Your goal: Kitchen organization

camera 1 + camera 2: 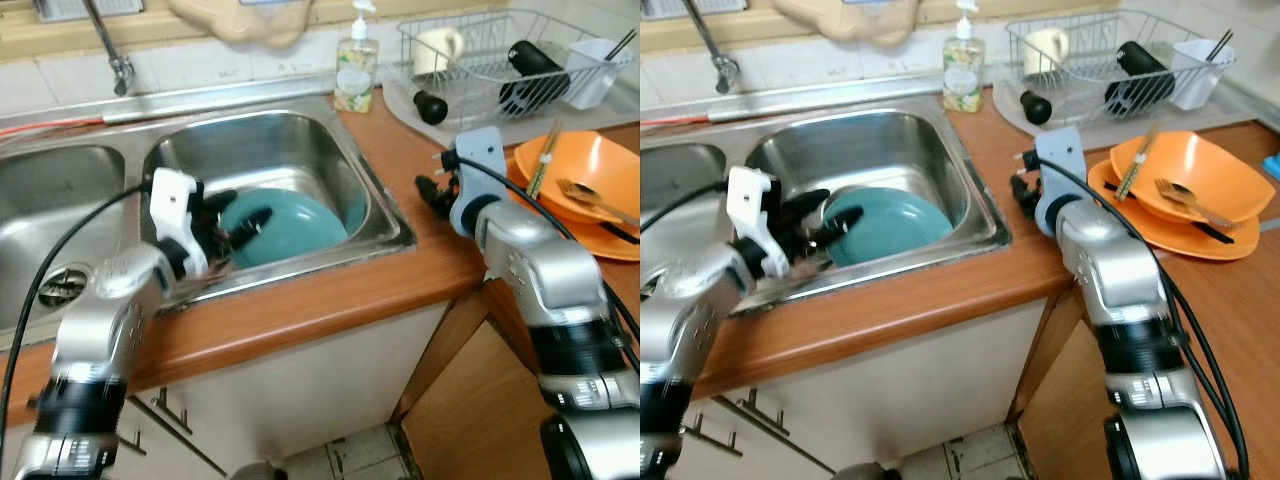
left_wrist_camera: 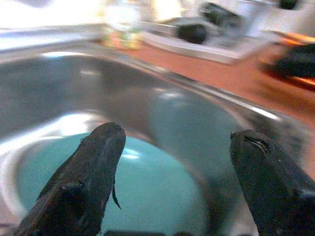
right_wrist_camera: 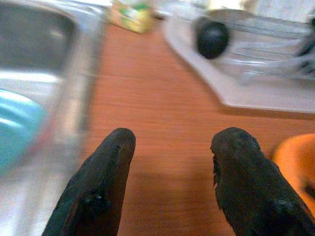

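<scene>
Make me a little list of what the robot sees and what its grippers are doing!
Place: kitchen counter with a steel sink
In sink: teal plate
Left gripper: open, just over the plate
Right gripper: open, above the counter, holding nothing
Soap: behind the sink
Rack: holds a cup, a black bottle and a white holder
Orange bowl: in front of the rack, on an orange plate, with chopsticks and a spoon

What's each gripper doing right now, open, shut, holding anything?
Left gripper: open, empty, over the teal plate in the sink.
Right gripper: open, empty, above the counter.
</scene>
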Tool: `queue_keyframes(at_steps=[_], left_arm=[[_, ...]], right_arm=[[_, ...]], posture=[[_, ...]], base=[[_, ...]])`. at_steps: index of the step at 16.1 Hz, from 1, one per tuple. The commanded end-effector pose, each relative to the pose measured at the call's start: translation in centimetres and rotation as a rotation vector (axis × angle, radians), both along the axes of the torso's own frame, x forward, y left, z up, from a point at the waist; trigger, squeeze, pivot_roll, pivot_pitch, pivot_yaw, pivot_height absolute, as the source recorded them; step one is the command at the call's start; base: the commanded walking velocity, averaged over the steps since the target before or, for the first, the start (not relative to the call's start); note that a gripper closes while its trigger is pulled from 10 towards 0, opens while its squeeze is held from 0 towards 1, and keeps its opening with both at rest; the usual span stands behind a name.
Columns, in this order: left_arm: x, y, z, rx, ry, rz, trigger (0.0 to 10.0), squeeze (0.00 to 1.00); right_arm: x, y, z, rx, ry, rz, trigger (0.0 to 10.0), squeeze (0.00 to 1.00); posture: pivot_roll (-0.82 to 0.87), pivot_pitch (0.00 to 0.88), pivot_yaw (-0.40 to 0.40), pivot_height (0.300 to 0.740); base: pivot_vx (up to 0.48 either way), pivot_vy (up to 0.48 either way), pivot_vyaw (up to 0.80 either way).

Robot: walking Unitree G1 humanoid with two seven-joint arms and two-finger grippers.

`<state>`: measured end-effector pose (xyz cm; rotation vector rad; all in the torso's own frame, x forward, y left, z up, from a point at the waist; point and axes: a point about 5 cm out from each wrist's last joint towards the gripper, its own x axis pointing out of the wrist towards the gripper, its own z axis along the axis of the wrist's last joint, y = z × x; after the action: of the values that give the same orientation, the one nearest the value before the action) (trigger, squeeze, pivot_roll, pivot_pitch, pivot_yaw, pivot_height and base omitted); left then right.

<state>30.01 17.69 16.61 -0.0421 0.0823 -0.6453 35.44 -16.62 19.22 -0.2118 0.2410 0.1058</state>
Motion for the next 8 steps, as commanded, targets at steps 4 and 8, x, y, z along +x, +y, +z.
queue_keyframes(at_steps=[4, 8], left_arm=[[-1.6, -1.0, 0.1, 0.028, 0.006, -0.118, 10.0, 0.00], [-2.4, -1.1, -0.1, 0.047, 0.023, -0.147, 10.0, 0.00]], right_arm=[[1.6, -2.1, -0.8, -0.036, 0.003, -0.108, 10.0, 0.00], [2.4, -3.6, -1.5, -0.052, 0.031, -0.159, 10.0, 0.00]], posture=[[-0.06, 0.000, 0.037, 0.740], [-0.06, 0.000, 0.033, 0.740]], base=[[0.000, 0.000, 0.00], [0.000, 0.000, 0.00]])
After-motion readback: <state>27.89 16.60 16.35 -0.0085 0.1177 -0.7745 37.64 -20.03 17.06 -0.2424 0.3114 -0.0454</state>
